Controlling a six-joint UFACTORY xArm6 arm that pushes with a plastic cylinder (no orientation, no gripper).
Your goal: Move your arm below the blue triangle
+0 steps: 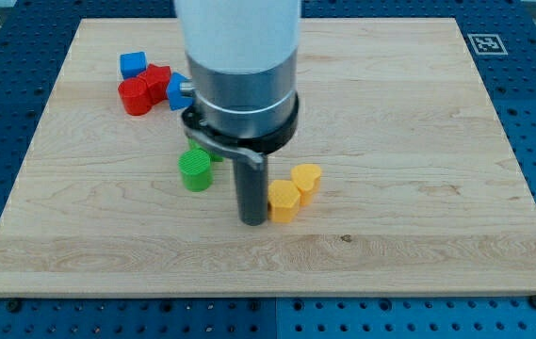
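My tip (252, 221) rests on the wooden board just left of a yellow hexagonal block (284, 201), touching or nearly touching it. A yellow heart-shaped block (306, 178) sits just up and right of that one. A blue block (177, 91), partly hidden behind the arm, lies well above and to the left of my tip; its shape cannot be made out. A green round block (194, 170) stands left of the rod.
A blue cube (133, 64) and two red blocks (136, 96) (157, 81) cluster at the upper left. The arm's white and grey body (239, 66) hides the board's upper middle. A tag marker (483, 43) is off the board's top right corner.
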